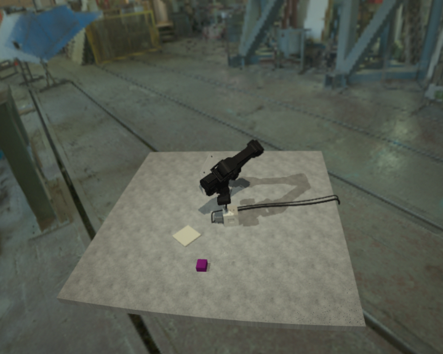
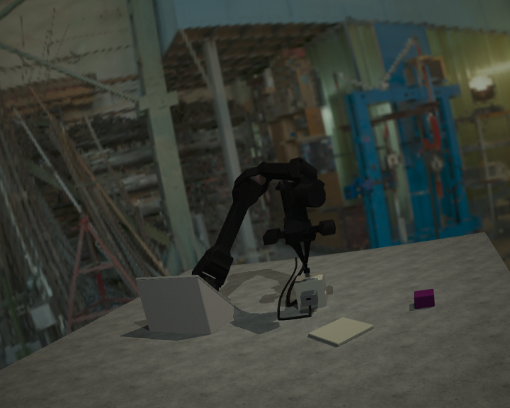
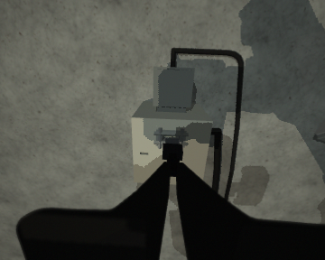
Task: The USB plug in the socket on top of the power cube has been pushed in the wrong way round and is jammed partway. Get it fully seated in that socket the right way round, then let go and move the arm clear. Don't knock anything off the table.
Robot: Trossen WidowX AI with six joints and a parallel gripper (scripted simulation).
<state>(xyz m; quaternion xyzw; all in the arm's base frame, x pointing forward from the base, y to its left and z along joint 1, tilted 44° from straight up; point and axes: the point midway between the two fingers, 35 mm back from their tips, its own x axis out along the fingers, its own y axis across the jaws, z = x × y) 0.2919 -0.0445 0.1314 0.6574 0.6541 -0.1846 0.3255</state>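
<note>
With the gripper (image 1: 226, 206) (image 2: 307, 268) (image 3: 172, 168) clamped on the USB plug (image 2: 307, 275) (image 3: 172, 141) at the top of the power cube (image 1: 231, 219) (image 2: 320, 293) (image 3: 143, 149), the step appears to be seating or freeing it; verify orientation before pressing straight down.

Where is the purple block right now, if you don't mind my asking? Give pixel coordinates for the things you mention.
The purple block (image 1: 201, 265) (image 2: 423, 299) sits on the table; in the exterior view it is right of the flat cream tile (image 1: 186, 235) (image 2: 341, 331), its nearest neighbour.

Dim exterior and wrist views contrast with the brighter desk (image 1: 275, 274) (image 2: 255, 373) (image 3: 70, 90) up top, its shadows crisp against softly blurred surroundings.
</note>
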